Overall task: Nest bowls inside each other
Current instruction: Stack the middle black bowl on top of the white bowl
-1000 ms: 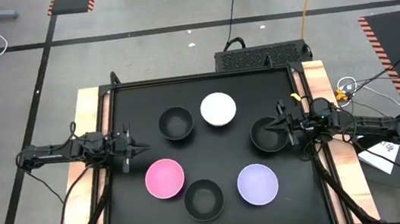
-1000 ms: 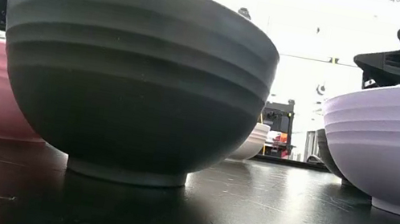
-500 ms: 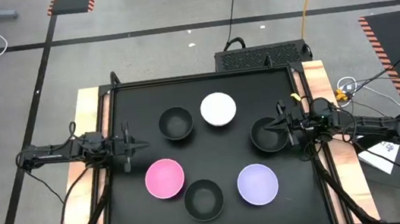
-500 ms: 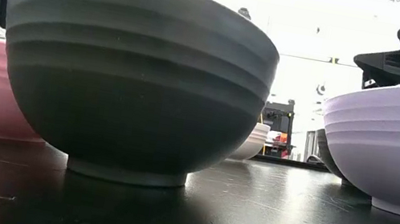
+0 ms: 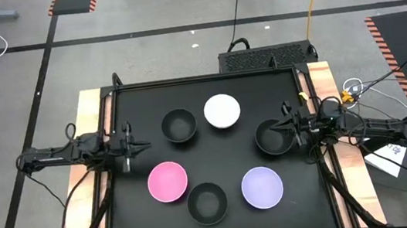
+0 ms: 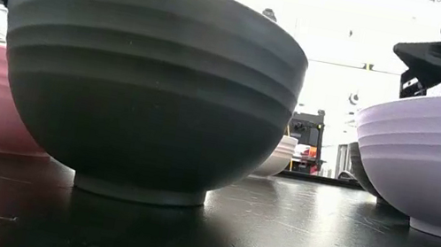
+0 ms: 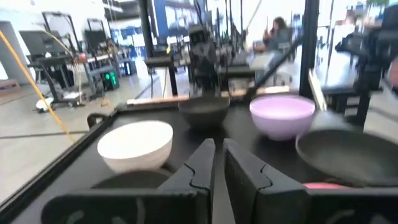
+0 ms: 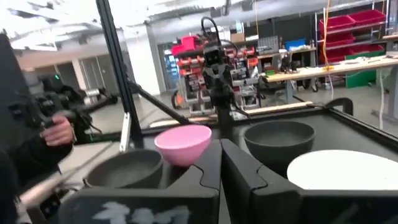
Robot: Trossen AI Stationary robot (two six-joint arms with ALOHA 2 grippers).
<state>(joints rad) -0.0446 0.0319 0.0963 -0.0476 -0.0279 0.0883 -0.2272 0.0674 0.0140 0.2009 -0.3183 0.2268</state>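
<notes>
Six bowls sit apart on the tabletop (image 5: 132, 99). The right gripper (image 5: 286, 125), fingers clenched and empty, hovers over a black bowl (image 5: 272, 137); the left gripper (image 5: 136, 147), nearly closed, is farther off.

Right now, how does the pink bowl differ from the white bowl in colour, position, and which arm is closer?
The pink bowl is pink; the white bowl is white. The pink bowl sits in the table's front left part, the white bowl toward the back, near the middle. The shut left gripper is nearest the pink bowl; the white bowl lies about midway between both arms. Both stand upright, empty and un-nested.
</notes>
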